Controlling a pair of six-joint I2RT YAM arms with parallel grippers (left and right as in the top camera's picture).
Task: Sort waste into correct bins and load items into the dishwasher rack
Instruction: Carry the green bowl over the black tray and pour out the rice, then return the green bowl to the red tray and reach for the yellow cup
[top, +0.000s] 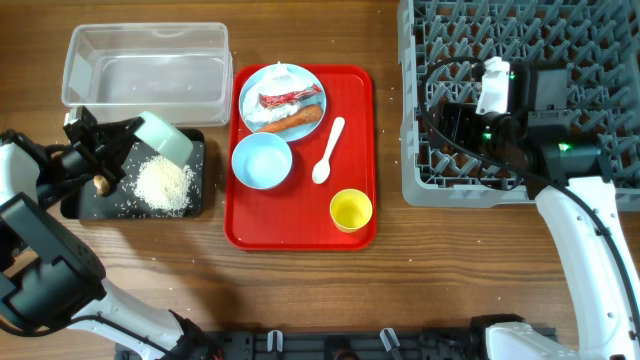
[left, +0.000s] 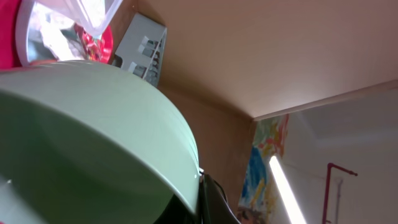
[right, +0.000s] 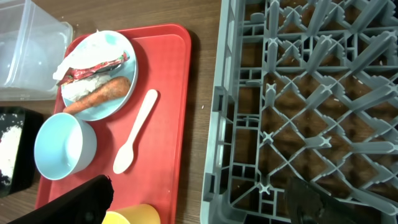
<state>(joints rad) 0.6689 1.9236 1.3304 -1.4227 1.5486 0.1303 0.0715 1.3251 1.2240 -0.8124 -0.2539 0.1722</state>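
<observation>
Closest to the lens, the tipped bowl (left: 93, 137) fills the lower left of the left wrist view, its pale outer wall curving away from the camera. Overhead, the left claw (top: 122, 140) is clenched on that bowl's rim and holds it on its side above the black tray (top: 198, 195). The left arm reaches in from the table's left edge.

A heap of rice (top: 165, 185) lies in the black tray with a small brown lump (top: 100, 183) beside it. Emptying this bowl therefore looks about done.

The rest of the job looks barely begun:
- The clear tub (top: 145, 75) holds nothing that I can see.
- On the red tray (top: 355, 120), the plate (right: 109, 38) carries the carrot (top: 295, 122), the wrapper (top: 290, 98) and the tissue (top: 275, 78).
- The second bowl (top: 262, 160), the spoon (top: 328, 150) and the yellow cup (top: 351, 210) sit on the red tray too.
- No dish shows in the rack (top: 600, 40), though the right arm hides part of it.

By my reading, all the dishes and most of the waste are left to move.

The right arm stretches over the rack's left part, with its wrist camera looking down on the rack edge and the red tray. The right claw (right: 199, 186) is released, its fingers spread wide and grasping nothing.
</observation>
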